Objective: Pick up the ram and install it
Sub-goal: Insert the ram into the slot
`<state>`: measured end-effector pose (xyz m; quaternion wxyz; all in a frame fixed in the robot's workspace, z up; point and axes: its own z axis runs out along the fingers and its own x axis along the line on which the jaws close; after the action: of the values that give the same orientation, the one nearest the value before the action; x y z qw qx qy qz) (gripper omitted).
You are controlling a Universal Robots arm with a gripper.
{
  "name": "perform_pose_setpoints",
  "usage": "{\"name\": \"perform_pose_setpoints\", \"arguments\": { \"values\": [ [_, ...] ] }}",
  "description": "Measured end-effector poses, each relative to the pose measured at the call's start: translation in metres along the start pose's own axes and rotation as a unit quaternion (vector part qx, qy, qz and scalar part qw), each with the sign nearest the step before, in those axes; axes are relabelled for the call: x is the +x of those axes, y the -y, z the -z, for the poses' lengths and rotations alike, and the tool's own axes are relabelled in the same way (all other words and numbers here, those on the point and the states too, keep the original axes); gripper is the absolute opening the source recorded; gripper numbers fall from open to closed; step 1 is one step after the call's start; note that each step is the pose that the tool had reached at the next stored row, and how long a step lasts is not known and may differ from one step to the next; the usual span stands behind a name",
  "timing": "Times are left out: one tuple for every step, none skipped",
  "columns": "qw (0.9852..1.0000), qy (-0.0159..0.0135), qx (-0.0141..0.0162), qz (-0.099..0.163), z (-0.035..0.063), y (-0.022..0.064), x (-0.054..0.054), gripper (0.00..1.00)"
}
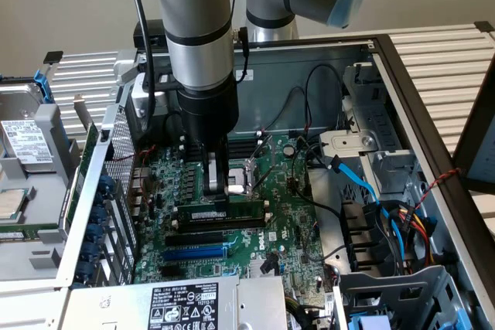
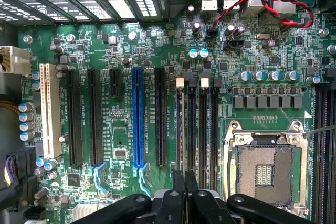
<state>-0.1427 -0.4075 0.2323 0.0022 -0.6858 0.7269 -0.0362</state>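
Inside the open computer case (image 1: pixel 396 59), the ram (image 1: pixel 236 212) stands on edge just beside the CPU socket (image 1: pixel 241 179), the gripper (image 1: pixel 216 195) closed on its top edge. Wrist camera: nearly shut fingers (image 2: pixel 177 203) pinch the ram (image 2: pixel 180 129) edge-on, beside the CPU socket (image 2: pixel 268 174).

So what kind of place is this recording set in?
Probably a computer assembly or repair bench: an open desktop case, its green motherboard with an empty processor socket, and what looks like a loose hard drive lying beside the case.
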Motion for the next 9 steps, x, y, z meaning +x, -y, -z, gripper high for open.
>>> {"name": "perform_pose_setpoints", "arguments": {
  "values": [
    [1.0, 0.0, 0.0, 0.0, 0.0, 0.0, 0.0, 0.12],
    [1.0, -0.0001, -0.0001, 0.0, 0.0, 0.0, 0.0, 0.12],
    [1.0, -0.0001, 0.0, 0.0, -0.0003, 0.0, 0.0, 0.12],
    [1.0, 0.0001, 0.0, 0.0, -0.0009, -0.0001, 0.0, 0.12],
    [1.0, 0.0, 0.0, 0.0, -0.001, -0.0001, 0.0, 0.12],
    [1.0, 0.0, 0.0, 0.0, -0.001, -0.0001, 0.0, 0.12],
    [1.0, 0.0, 0.0, 0.0, -0.001, -0.0001, 0.0, 0.12],
    [1.0, 0.0, 0.0, 0.0, -0.001, -0.0001, 0.0, 0.12],
    [1.0, 0.0, 0.0, 0.0, -0.001, -0.0001, 0.0, 0.12]
  ]
}}
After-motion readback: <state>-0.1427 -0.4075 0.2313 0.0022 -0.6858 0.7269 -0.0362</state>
